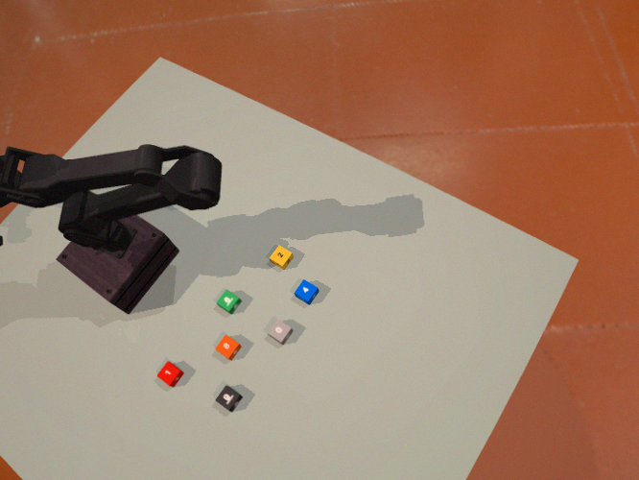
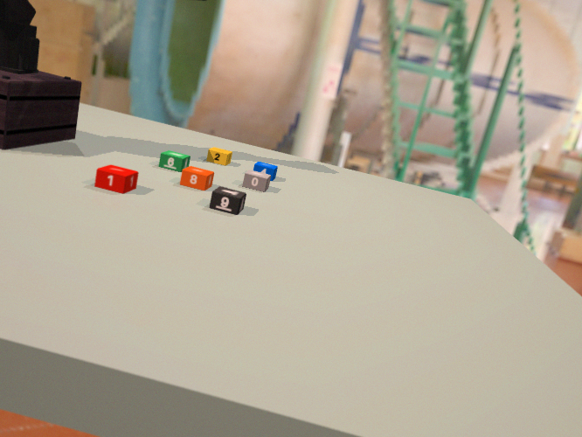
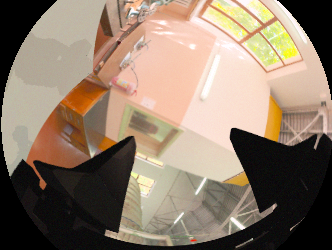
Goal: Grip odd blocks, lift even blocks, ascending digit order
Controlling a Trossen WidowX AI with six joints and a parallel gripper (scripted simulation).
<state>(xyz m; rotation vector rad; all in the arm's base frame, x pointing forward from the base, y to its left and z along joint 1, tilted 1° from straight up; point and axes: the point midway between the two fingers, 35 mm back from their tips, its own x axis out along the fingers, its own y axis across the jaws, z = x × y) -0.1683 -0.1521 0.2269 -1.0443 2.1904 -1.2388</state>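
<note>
Black arm [image 1: 110, 167] folded back over its base, end effector [image 3: 185, 137] open, fingers wide apart

Reddish-brown floor tiles [image 1: 464, 66] with pale joints surround the pale table [image 1: 387, 387] [image 2: 329, 305]. In the wrist view, a window [image 3: 250, 32] glows upper right, above a tube light [image 3: 210, 75] and a pale pinkish wall [image 3: 175, 60]. A green ladder [image 2: 425, 70] stands upper right in the exterior view.

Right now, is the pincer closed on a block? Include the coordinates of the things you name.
No, the pincer [image 3: 185, 137] stands open, its fingers wide apart with no block between them.

Fingers wide apart, empty.
</note>
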